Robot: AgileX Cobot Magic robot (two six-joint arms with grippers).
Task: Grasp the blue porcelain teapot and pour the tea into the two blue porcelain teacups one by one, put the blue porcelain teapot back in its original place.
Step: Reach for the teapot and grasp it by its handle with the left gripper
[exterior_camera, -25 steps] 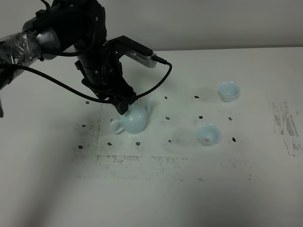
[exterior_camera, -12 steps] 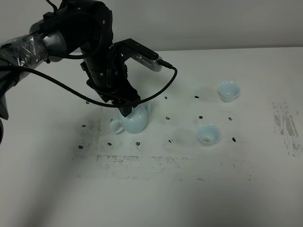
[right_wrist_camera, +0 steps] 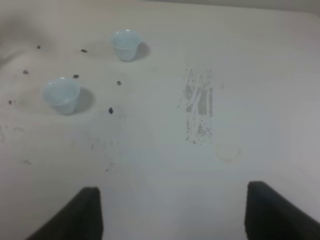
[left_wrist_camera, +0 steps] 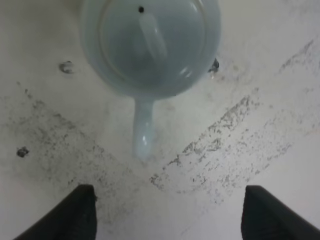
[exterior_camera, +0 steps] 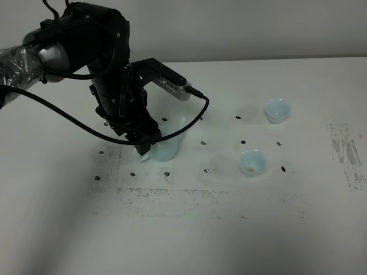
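The blue porcelain teapot [exterior_camera: 166,148] stands on the white table [exterior_camera: 229,229], left of centre. My left gripper [exterior_camera: 143,145] hangs over its handle side and hides the handle in the high view. In the left wrist view the teapot [left_wrist_camera: 150,45] is seen from above, with its lid on and its loop handle [left_wrist_camera: 143,130] pointing at my open left gripper [left_wrist_camera: 167,217], which holds nothing. The two teacups stand to the right: one far [exterior_camera: 277,109], one nearer [exterior_camera: 252,162]. My open, empty right gripper [right_wrist_camera: 175,215] sees both cups [right_wrist_camera: 125,45] [right_wrist_camera: 61,95] from a distance.
Small black marks [exterior_camera: 203,142] dot the table around the teapot and cups. Grey scuffed patches lie in front of the teapot [exterior_camera: 172,195] and at the right edge [exterior_camera: 344,149]. The left arm's cable [exterior_camera: 195,109] loops above the teapot.
My left arm has shifted slightly toward the teapot's handle side, now covering the handle. The teapot and cups have not moved.
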